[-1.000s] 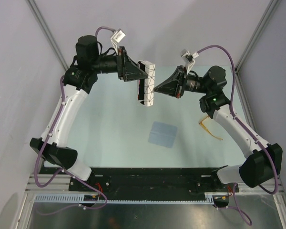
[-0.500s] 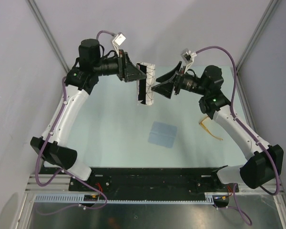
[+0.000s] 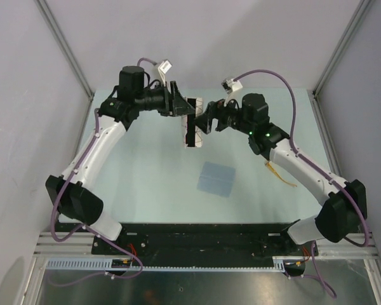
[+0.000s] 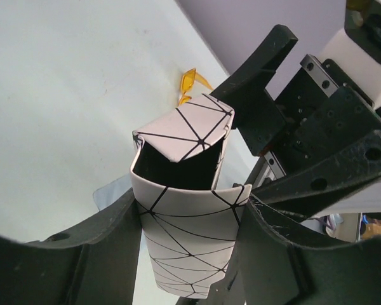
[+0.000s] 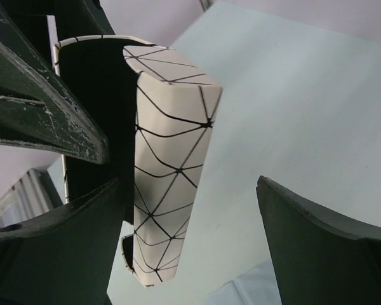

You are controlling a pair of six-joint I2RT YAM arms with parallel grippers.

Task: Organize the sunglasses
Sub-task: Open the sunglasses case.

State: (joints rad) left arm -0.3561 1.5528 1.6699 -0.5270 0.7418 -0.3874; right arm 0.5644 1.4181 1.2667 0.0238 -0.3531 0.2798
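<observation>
Left gripper (image 4: 185,248) clamps white black-lined rectangular case (image 5: 171,146), lid ajar, interior dark; right gripper (image 5: 187,190) spread wide; yellow-orange sunglasses (image 4: 189,82) near counter's right edge.

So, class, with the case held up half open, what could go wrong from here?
The left end effector grips the white case only at one end; the open right end effector at its flap might twist it loose. The sunglasses lie beside the right arm, which might sweep them away.
</observation>
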